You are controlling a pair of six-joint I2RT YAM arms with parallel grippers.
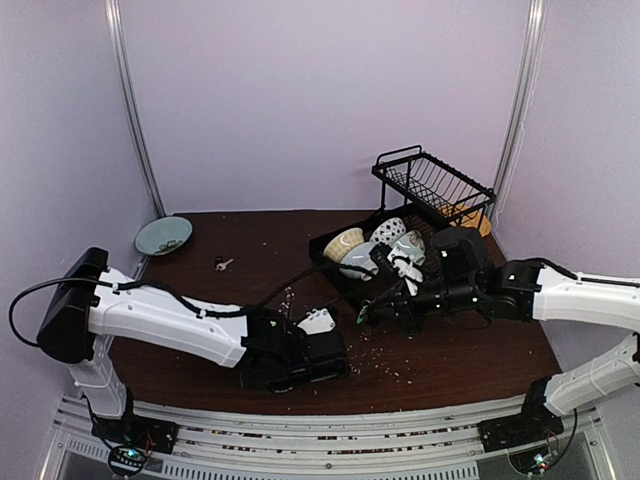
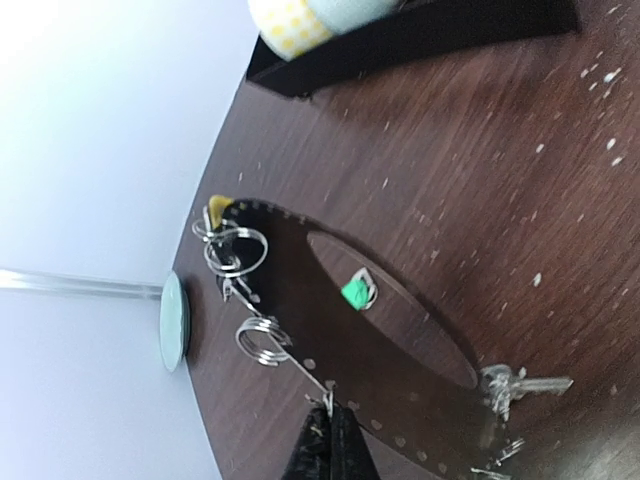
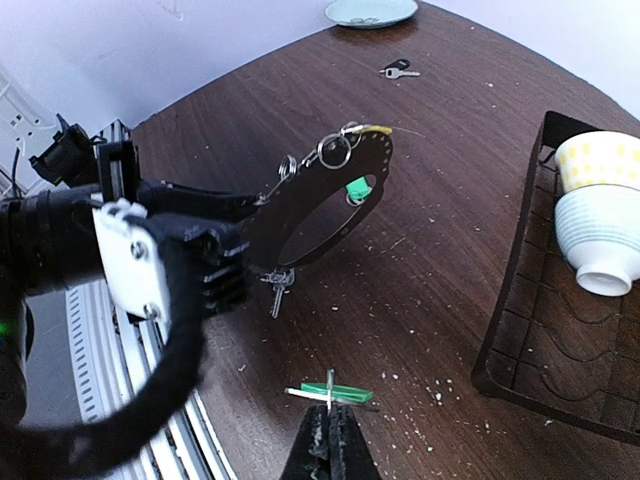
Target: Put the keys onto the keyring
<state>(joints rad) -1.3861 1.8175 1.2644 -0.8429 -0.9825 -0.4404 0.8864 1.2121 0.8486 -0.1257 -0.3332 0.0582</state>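
- dark wooden table (image 1: 200, 290) is backed by lilac walls.
- keyring (image 2: 320, 330), a dark flat hoop with a holed rim, is held tilted above the table's middle, pinched at its edge by the closed left gripper (image 2: 330, 420).
- silver keys (image 3: 278, 290) and a green tag (image 3: 355, 188) are hung on it.
- green-headed key (image 3: 330, 392) is clamped in the right gripper (image 3: 328, 420), at 3 o'clock of the hoop.
- loose key (image 1: 223, 264) is seen at 10 o'clock, and a teal plate (image 1: 163, 236) beyond it.

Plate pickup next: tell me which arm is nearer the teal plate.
Left. Left arm passes just near-side of the plate; right arm is across the table, by the bowls.
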